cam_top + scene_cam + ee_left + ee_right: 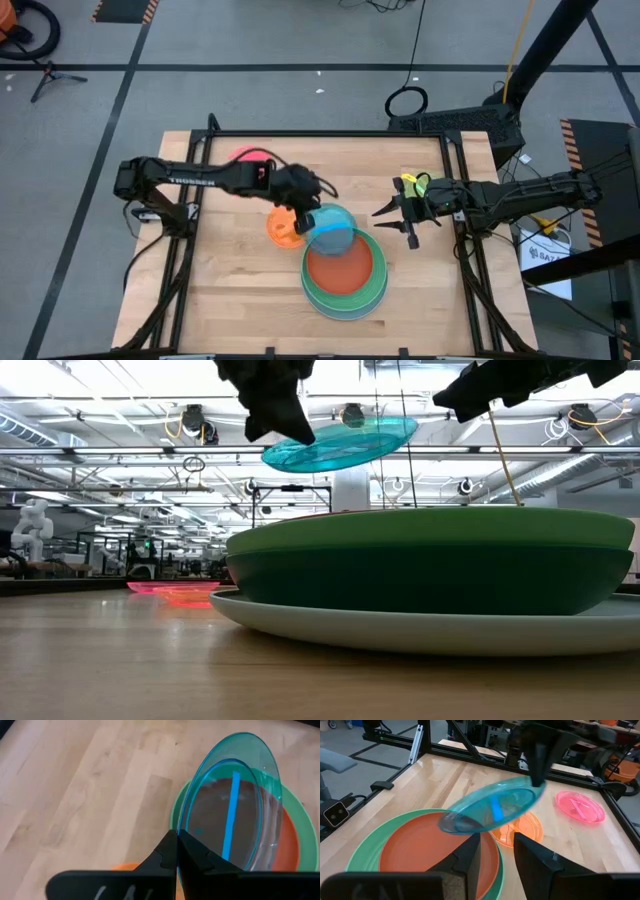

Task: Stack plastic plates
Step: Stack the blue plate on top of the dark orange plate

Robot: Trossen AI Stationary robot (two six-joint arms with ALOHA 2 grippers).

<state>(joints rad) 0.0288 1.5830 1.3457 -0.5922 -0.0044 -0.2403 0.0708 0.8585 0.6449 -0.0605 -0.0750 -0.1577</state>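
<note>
Currently: stack of round plastic plates, red-orange plate uppermost, green rims beneath, stood on the wooden surface. Above its rim on the left arm's side, the small translucent cyan plastic plate hung tilted, pinched at one edge by the left gripper, fingers closed on it; the plate's free edge reached out over the stack. Right gripper waited beside the stack, fingers apart, empty. Farther off lay the orange plate, then the pink plate.

- High view looks straight down on the whole table.
- Low view sits at tabletop level, close against the plate stack.
- Both wrist views share the cyan plate.
</note>
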